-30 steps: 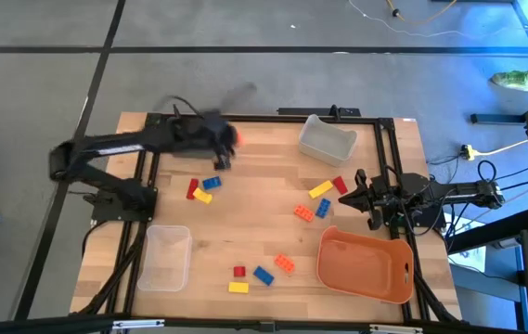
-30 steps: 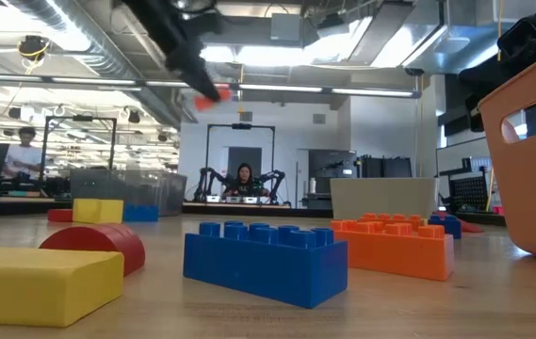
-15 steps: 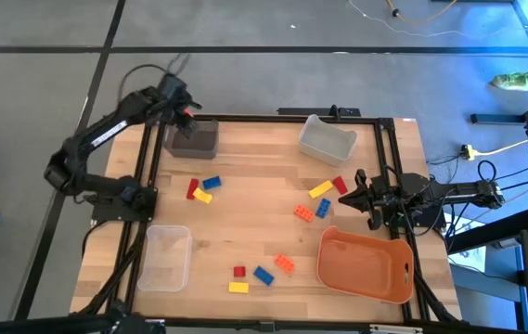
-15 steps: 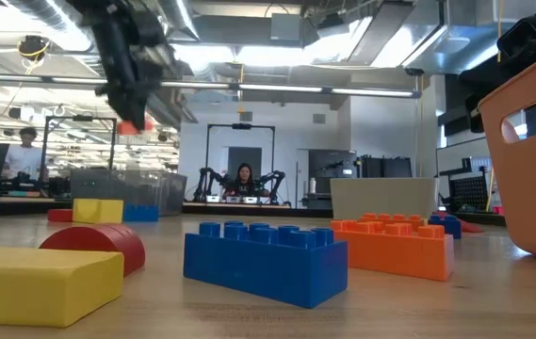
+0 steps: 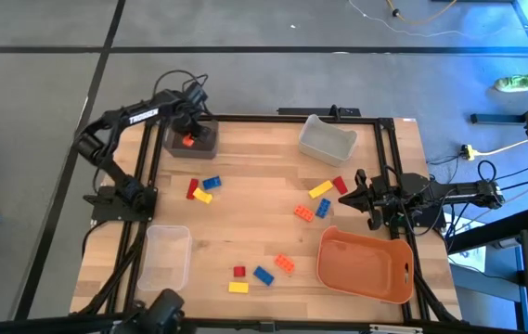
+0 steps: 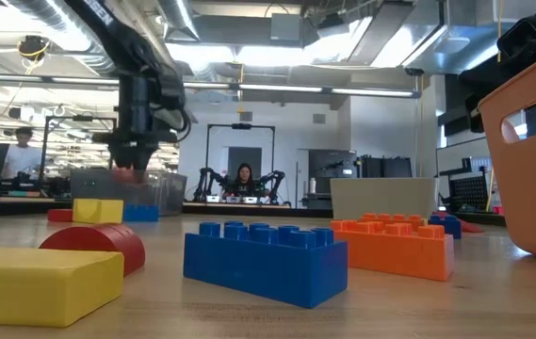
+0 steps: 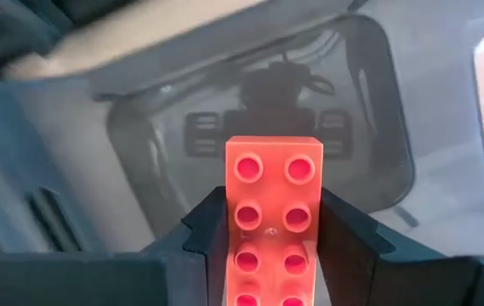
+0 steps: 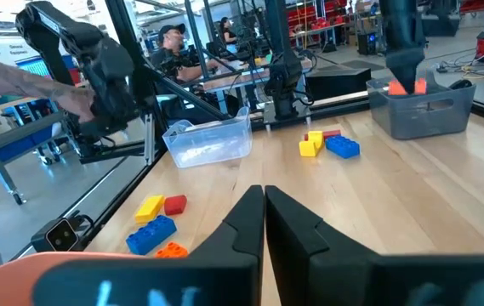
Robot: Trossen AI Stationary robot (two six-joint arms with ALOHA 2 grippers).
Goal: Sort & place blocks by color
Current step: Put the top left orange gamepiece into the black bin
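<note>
My left gripper (image 5: 189,137) reaches down over the dark grey bin (image 5: 204,147) at the table's far left corner, shut on a red-orange studded brick (image 7: 274,200). The low view shows that brick (image 6: 126,175) at about the height of the bin's rim. The other blocks lie flat on the wood in three loose groups: red, blue and yellow (image 5: 202,189); yellow, red, orange and blue (image 5: 320,198); orange, red, blue and yellow (image 5: 262,274). My right gripper (image 5: 354,193) waits shut near the table's right edge, just right of a red brick (image 5: 340,185). My left gripper pinches the red-orange brick by its two long sides, at the end nearer the wrist (image 7: 272,255). Its fingers (image 7: 212,234) point down from above. The studded face is turned toward the wrist camera, and the free end hangs clear above the bin's floor (image 7: 182,161).
A clear bin (image 5: 166,257) stands at the near left, a pale bin (image 5: 327,139) at the far middle, and an orange tray (image 5: 366,264) at the near right. A black frame runs round the table. Bare wood lies in the middle. People show in the room behind.
My left arm has swung from over the table toward the far left corner, still carrying the red-orange brick. It has then come down over the dark grey bin, with the brick dropping from high up to about the bin's rim. The right arm has kept still.
</note>
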